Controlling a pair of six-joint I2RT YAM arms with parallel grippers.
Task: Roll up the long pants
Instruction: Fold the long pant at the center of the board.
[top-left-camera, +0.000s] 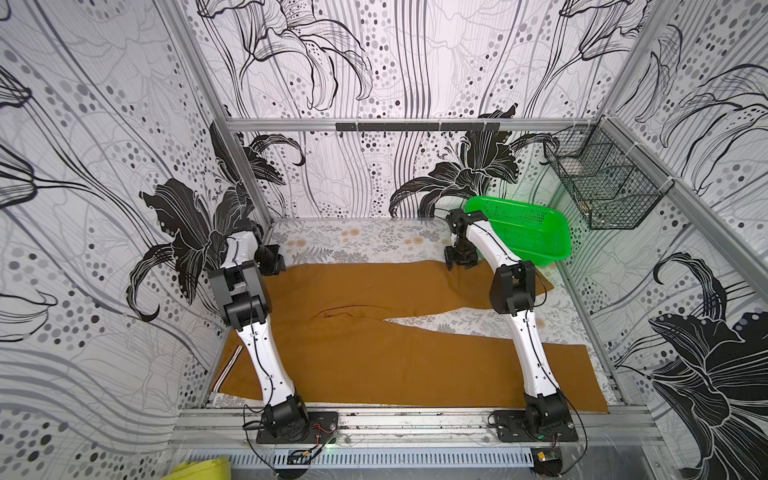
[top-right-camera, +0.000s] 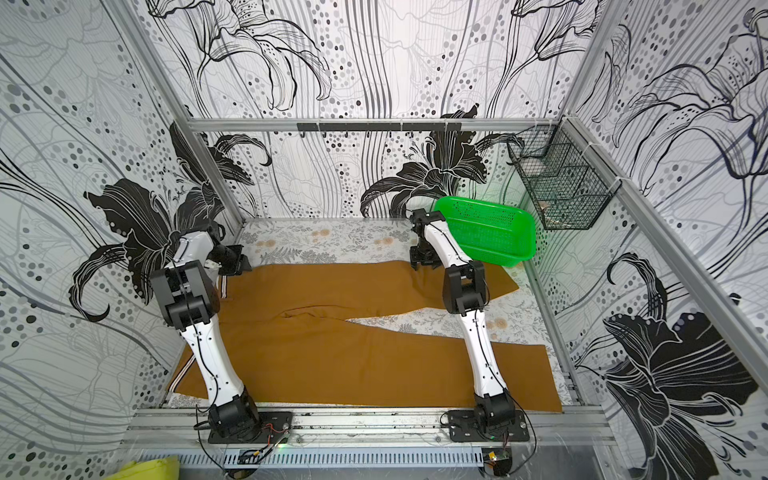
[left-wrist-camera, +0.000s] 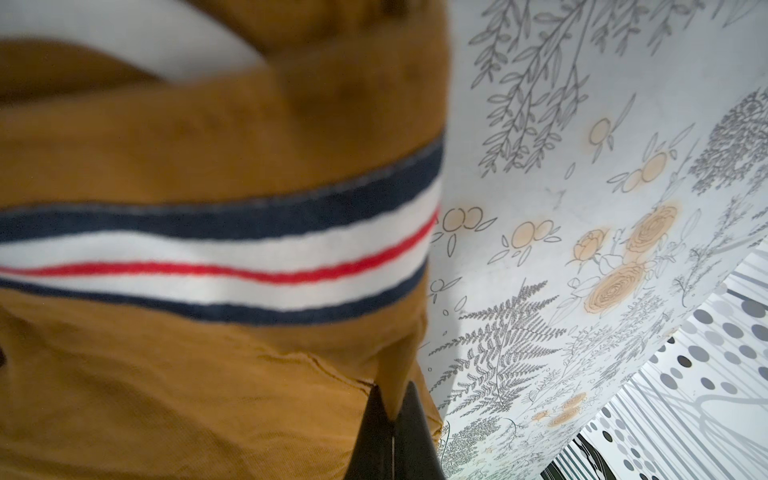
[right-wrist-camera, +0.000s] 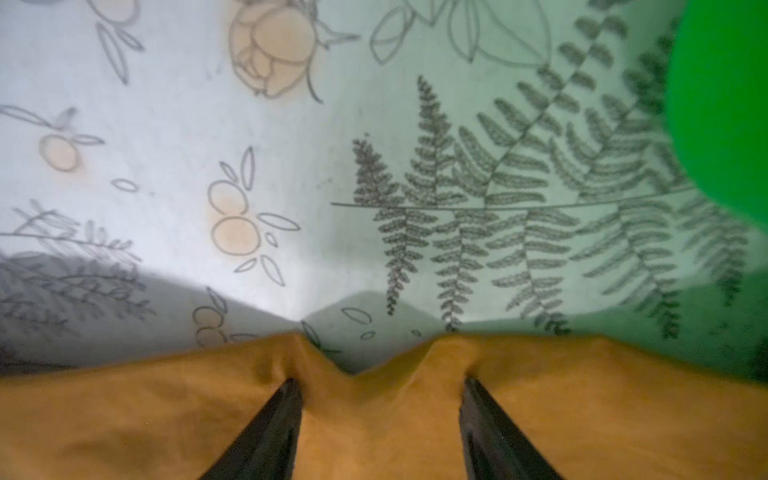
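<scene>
Two claws at work. Left claw (left-wrist-camera: 392, 399): closed tight on a pinch of the long pants (top-left-camera: 365, 357) at the striped waistband (left-wrist-camera: 216, 257) corner, well apart from the green basket (top-left-camera: 528, 232). Right claw (right-wrist-camera: 380, 382): jaws standing wide, tips pressed on the far leg's edge just beside the basket, a small pucker of cloth between them, nothing gripped. Pants lie flat on the counter (top-left-camera: 353, 241) with legs splayed and the far hem near the basket. Whether the hem touches it is unclear, as the arm is in the way.

Judged step: take the far edge to lay leg over leg before rolling. To do it well:
- close the right claw low enough to catch both layers
- match the left claw's height and lift together
- keep the edge taut between them
- steer clear of the basket

Count: claws 2; pants 1, legs 2; green basket 1; wire basket (top-left-camera: 602, 183) 1, on the wall above the green one.
</scene>
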